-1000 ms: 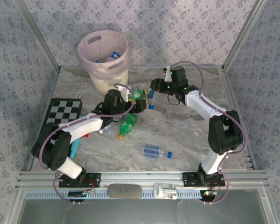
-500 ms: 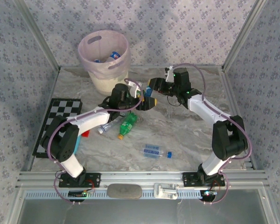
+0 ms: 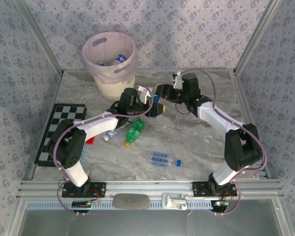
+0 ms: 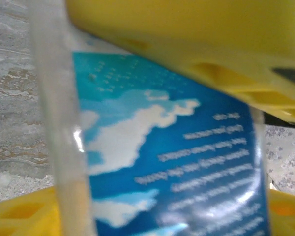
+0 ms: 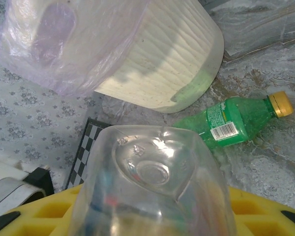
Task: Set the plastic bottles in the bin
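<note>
The right gripper (image 3: pixel 161 92) clamps a clear plastic bottle (image 5: pixel 152 172) mid-table. Its blue label (image 4: pixel 177 162) carries white cloud shapes and white print too blurred to read. The left gripper (image 3: pixel 156 109) has yellow fingers (image 4: pixel 187 29) straddling the bottle; whether they grip it is unclear. A green bottle (image 5: pixel 236 120) with a barcode label lies near the ribbed pink-and-cream bin (image 5: pixel 157 64), just left of the middle of the table.
</note>
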